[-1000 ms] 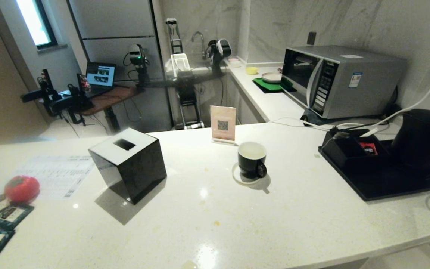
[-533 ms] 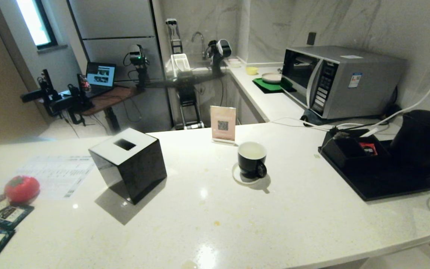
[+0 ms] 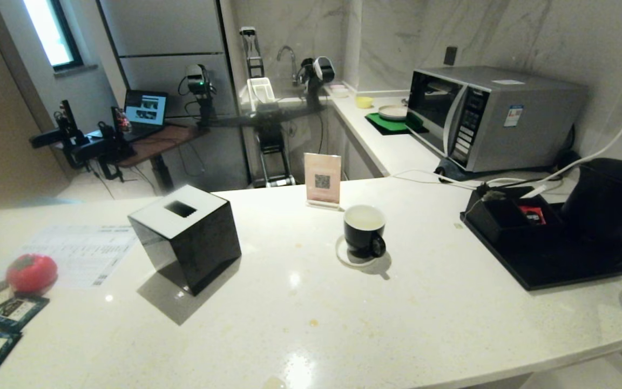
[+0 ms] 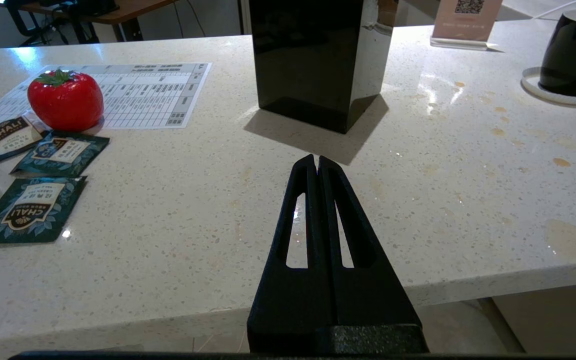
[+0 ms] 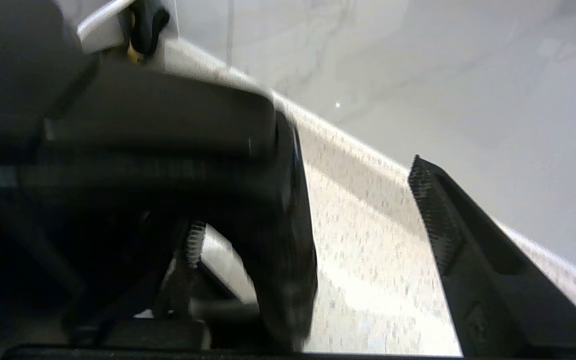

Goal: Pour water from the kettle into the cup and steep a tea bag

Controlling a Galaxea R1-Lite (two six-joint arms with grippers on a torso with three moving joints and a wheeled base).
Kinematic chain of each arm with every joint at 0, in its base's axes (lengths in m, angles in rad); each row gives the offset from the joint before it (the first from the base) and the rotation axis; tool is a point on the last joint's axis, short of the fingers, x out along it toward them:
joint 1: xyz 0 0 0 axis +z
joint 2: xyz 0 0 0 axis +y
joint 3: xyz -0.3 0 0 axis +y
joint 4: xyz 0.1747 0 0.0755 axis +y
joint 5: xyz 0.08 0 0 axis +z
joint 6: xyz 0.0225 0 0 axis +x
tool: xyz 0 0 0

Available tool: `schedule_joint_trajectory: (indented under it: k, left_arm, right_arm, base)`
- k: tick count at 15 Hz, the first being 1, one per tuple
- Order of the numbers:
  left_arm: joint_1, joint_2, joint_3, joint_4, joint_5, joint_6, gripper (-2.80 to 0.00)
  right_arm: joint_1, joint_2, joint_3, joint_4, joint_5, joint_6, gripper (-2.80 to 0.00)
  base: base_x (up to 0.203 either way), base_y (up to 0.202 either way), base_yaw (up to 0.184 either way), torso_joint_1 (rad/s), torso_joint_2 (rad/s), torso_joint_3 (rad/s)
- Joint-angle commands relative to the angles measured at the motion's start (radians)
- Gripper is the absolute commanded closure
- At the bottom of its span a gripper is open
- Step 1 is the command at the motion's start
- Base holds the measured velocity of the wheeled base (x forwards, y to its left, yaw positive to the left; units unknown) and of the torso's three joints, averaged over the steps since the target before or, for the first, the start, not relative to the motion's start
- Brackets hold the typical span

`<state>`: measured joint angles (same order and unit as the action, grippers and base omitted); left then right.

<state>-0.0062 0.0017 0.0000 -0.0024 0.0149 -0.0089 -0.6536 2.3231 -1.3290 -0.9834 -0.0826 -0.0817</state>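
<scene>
Kettle (image 3: 608, 202) stands on its tray at far right, right gripper (image 5: 318, 220) jaws spread around the handle; the cup (image 3: 364, 231) holds water (image 3: 364, 217), so the tea bag likely comes next. Left gripper (image 4: 316, 162) jaws closed, empty.

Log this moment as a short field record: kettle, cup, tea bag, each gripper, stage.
kettle: upright on black tray, right end of counter
cup: on white coaster, mid-counter, pale liquid inside
tea bag: none in cup; teal packets at left edge
left gripper: shut, empty, hovering near counter edge
right gripper: open around kettle handle, not clamped
stage: steeping not yet begun
</scene>
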Motion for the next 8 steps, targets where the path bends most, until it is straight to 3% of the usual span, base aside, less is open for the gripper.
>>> schedule_joint_trajectory:
  k: [1, 8]
  left_arm:
    - [0.000, 0.001, 0.000, -0.001, 0.000, 0.000, 0.00]
    - [0.000, 0.001, 0.000, -0.001, 0.000, 0.000, 0.00]
  right_arm:
    - [0.000, -0.021, 0.045, -0.019, 0.001, -0.001, -2.80]
    - [-0.001, -0.101, 0.193, -0.071, 0.002, 0.002, -2.80]
  base:
    - [0.000, 0.000, 0.000, 0.000, 0.00, 0.000]
    - [0.000, 0.000, 0.000, 0.000, 0.00, 0.000]
